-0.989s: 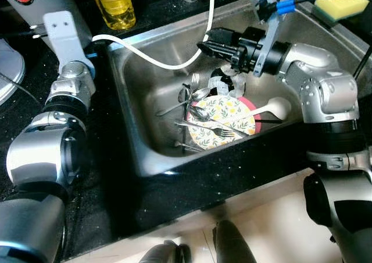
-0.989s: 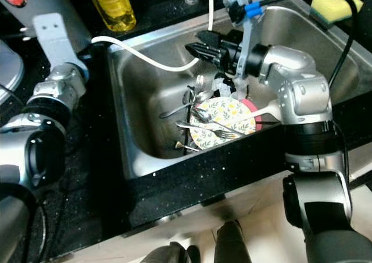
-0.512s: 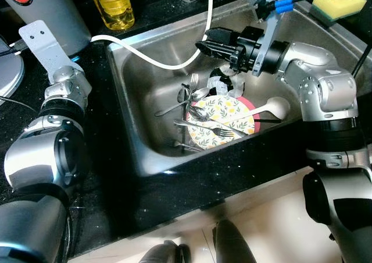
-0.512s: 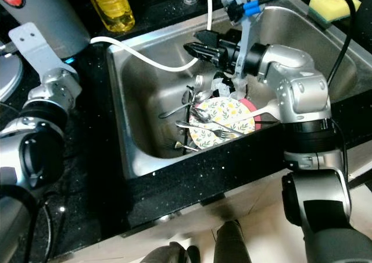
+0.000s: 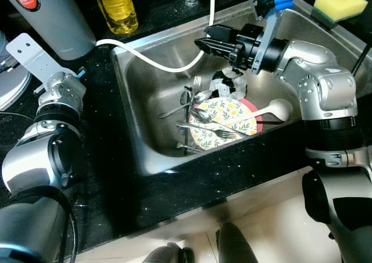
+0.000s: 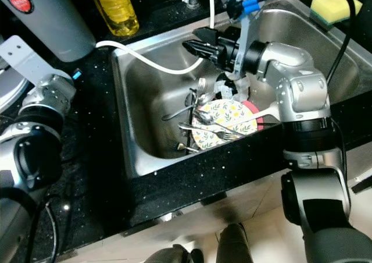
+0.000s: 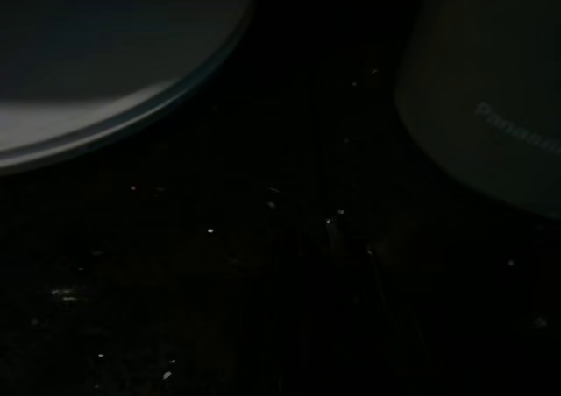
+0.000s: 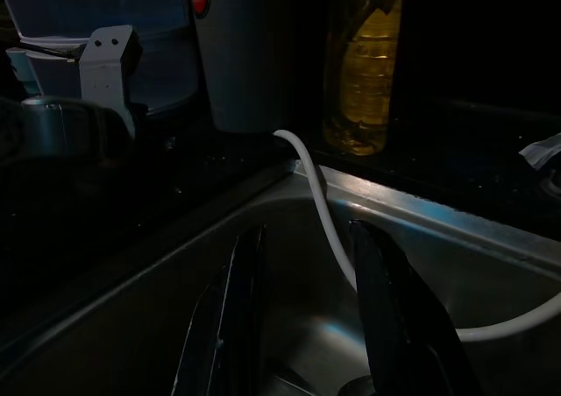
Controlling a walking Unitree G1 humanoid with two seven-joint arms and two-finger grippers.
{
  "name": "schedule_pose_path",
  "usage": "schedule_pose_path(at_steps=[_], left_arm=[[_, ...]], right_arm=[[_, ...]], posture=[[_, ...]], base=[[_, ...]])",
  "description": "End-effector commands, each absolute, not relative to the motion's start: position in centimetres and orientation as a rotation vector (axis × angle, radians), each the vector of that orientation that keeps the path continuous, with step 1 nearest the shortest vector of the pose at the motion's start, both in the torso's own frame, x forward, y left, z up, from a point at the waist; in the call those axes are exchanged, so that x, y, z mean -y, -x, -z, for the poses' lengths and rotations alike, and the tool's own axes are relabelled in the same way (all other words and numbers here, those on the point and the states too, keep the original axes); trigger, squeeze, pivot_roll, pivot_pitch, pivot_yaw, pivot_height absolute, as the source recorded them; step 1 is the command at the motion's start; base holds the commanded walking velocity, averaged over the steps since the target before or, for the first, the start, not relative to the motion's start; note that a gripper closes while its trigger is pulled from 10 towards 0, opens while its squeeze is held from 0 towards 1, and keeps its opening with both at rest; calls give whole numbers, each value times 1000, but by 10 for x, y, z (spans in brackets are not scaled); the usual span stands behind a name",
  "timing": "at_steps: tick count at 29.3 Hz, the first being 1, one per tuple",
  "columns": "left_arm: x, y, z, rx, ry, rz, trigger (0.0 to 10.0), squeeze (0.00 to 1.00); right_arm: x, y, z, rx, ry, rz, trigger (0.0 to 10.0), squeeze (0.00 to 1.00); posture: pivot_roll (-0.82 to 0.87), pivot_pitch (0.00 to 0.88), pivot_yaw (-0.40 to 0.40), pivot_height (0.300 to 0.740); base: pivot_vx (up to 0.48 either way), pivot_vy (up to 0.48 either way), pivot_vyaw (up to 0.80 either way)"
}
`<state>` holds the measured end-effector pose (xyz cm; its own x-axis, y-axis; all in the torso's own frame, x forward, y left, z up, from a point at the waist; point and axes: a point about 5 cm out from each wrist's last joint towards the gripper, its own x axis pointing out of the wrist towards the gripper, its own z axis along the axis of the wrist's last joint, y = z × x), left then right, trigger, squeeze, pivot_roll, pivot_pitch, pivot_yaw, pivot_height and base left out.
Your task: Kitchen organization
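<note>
I see a black speckled counter (image 5: 104, 158) running across the view, with a steel sink (image 5: 145, 100) set into it. At the counter's back left stands a grey canister (image 5: 52, 13) with a red badge, and just right of it a yellow bottle (image 5: 116, 7); a yellow sponge (image 5: 339, 3) lies on the ledge at the sink's far right corner. A white hose (image 5: 151, 62) comes over the sink's left rim and curves up toward the tap at the back. My right arm (image 5: 314, 77) reaches over the sink from the right, and the right gripper (image 5: 200, 42) hangs above the basin near the back wall, close to the hose; in the right wrist view its two fingers (image 8: 386, 317) are spread apart with nothing between them, the hose passing beyond them. In the basin bottom sits a flowered plate (image 5: 222, 120) on a pink plate (image 5: 251, 107), with forks (image 5: 212, 128) and spoons (image 5: 195, 97) lying across and to the left of them, and a white ladle (image 5: 273, 107) resting over the plate's right edge. A crumpled black-and-white thing (image 5: 226, 85) lies just behind the plates; I cannot tell what it is. My left arm (image 5: 49, 135) is moving low over the counter at left; its wrist view is very dark, and I cannot tell how its gripper stands.
</note>
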<state>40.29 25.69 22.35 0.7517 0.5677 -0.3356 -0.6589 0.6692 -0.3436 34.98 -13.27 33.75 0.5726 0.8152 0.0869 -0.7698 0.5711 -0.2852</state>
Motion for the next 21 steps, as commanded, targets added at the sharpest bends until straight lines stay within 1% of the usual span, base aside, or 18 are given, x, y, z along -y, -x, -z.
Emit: schedule_pose_path(at_steps=[1,2,3,4,5,6,7,8,10,18,19,21], left_arm=[[-262,-390,-182,-371,421,-759,3059,0],[-263,-393,-191,-320,393,-752,10000,0],[-262,-396,-200,-266,373,-732,10000,0],[-262,-396,-200,-266,373,-732,10000,0],[-261,-400,-214,-191,301,-709,10000,0],[-261,-400,-214,-191,301,-709,10000,0],[-260,-402,-224,-136,240,-699,10000,0],[-260,-402,-224,-136,240,-699,10000,0],[-261,-404,-246,-5,94,-704,10000,0],[-258,-406,-264,114,22,-676,10000,0],[-257,-405,-272,170,-20,-677,10000,0],[-257,-404,-280,227,-73,-693,10000,0]], right_arm=[[127,-349,-341,240,235,-959,10000,0],[127,-349,-341,242,235,-958,10000,0],[127,-350,-341,243,234,-958,10000,0],[127,-350,-341,243,234,-958,10000,0],[127,-350,-342,245,234,-960,10000,0],[127,-350,-342,245,234,-960,10000,0],[126,-350,-342,246,234,-963,10000,0],[126,-350,-342,246,234,-963,10000,0],[122,-350,-341,246,237,-981,10000,0],[121,-351,-342,250,240,-986,10000,0],[122,-351,-343,251,242,-985,10000,0],[122,-351,-343,252,244,-985,10000,0]], posture=[[-197,217,155,740],[-193,212,150,740],[-192,210,146,740],[-192,210,146,740],[-189,208,140,740],[-189,208,140,740],[-189,208,140,740],[-189,208,140,740],[-186,199,130,740],[-191,191,128,740],[-194,187,128,740],[-197,183,126,740]], base=[[0,0,0],[0,0,0],[0,0,0],[0,0,0],[0,0,0],[0,0,0],[0,0,0],[0,0,0],[0,0,0],[0,0,0],[0,0,0],[0,0,0]])
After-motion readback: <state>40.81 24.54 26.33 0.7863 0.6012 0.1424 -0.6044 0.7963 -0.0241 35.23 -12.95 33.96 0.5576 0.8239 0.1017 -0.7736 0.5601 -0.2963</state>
